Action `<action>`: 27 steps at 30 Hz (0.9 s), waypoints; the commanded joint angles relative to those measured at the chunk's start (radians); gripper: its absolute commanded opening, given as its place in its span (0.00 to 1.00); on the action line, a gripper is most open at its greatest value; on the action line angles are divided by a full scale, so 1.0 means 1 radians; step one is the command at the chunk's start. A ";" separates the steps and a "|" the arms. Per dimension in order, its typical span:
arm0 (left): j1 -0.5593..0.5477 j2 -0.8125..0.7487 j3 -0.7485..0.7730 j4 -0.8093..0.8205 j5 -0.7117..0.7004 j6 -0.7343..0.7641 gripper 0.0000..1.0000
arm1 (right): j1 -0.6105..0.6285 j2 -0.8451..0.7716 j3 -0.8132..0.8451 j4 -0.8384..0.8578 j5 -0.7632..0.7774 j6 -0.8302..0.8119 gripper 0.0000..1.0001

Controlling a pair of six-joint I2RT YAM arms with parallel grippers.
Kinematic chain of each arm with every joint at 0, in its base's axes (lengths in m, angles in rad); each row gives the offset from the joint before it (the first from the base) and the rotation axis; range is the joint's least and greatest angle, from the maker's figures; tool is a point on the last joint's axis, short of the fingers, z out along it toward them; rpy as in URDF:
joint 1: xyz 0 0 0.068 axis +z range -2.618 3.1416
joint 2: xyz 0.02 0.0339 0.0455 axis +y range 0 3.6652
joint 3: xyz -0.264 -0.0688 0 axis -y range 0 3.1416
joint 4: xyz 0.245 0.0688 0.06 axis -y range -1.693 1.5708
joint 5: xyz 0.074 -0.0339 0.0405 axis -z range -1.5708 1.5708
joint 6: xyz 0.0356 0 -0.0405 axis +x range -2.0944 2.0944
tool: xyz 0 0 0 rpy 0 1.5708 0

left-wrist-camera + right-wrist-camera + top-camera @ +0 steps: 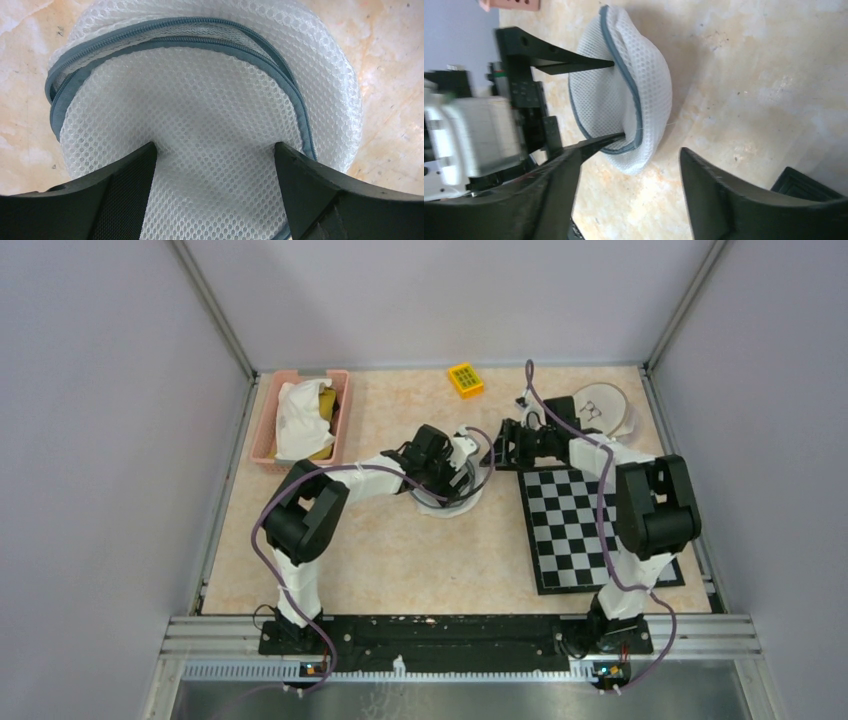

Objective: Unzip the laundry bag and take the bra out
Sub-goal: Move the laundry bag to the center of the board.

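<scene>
The top camera looks down on the whole desk (400, 560) from behind. The left wrist camera sits close above the bag (210, 125); the right wrist camera sees it sideways.

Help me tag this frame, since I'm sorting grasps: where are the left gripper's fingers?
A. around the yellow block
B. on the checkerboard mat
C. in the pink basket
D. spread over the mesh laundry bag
D: the left gripper is open, its fingers spread across the white mesh laundry bag.

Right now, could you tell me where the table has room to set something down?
Bare: the tabletop between laundry bag and near edge, left of checkerboard mat; also between pink basket and yellow block. Crowded: the bag, under left gripper, beside right gripper.
</scene>
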 commanded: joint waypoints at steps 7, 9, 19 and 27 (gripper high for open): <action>0.106 -0.008 -0.054 -0.335 0.022 0.198 0.91 | -0.078 -0.227 0.080 -0.143 -0.036 -0.125 0.82; 0.145 -0.044 -0.104 -0.351 0.048 0.225 0.90 | -0.104 -0.254 0.069 -0.149 -0.048 -0.126 0.82; 0.381 -0.261 -0.342 -0.472 0.039 0.444 0.90 | -0.148 -0.306 0.033 -0.143 -0.073 -0.131 0.83; 0.686 -0.376 -0.478 -0.545 -0.013 0.731 0.90 | -0.148 -0.301 0.039 -0.152 -0.073 -0.144 0.83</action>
